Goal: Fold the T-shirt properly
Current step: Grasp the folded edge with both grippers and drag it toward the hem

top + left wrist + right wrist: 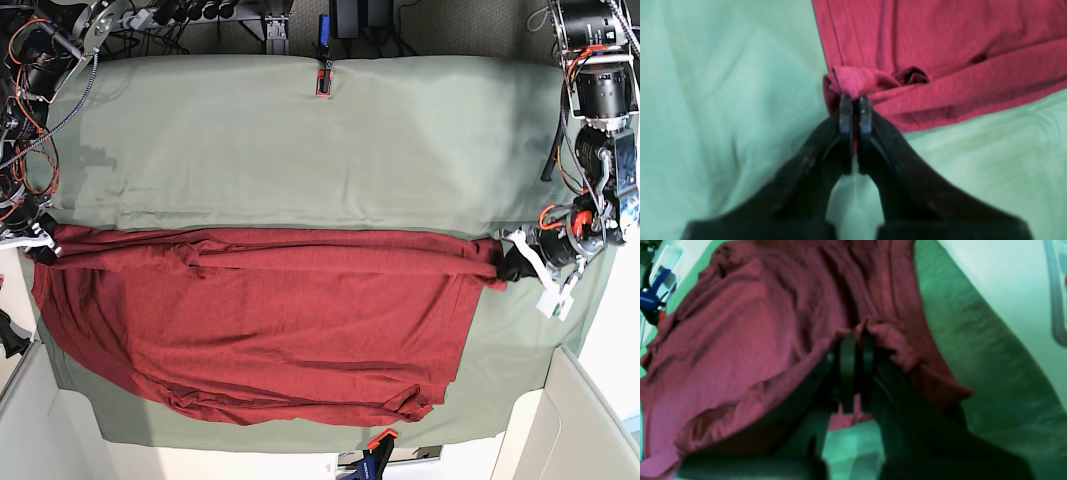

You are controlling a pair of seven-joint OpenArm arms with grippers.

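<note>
The dark red T-shirt (pixel 270 330) lies spread wide across the near half of the table, its upper edge pulled into a taut, bunched line between the two arms. At the right end of that line my left gripper (pixel 507 265) is shut on a knot of red fabric; in the left wrist view the gripper (pixel 855 100) pinches the T-shirt (pixel 940 50) at a gathered corner. My right gripper (pixel 42 250) holds the left end. In the right wrist view that gripper (pixel 856 336) is shut on a fold of the T-shirt (pixel 740 340), which drapes over it.
A sage green cover (pixel 300 140) drapes the whole table. Clamps hold it at the far edge (pixel 323 80) and the near edge (pixel 375 445). White panels (pixel 585 420) stand at the near corners. Loose cables (pixel 30 80) hang by the far left corner.
</note>
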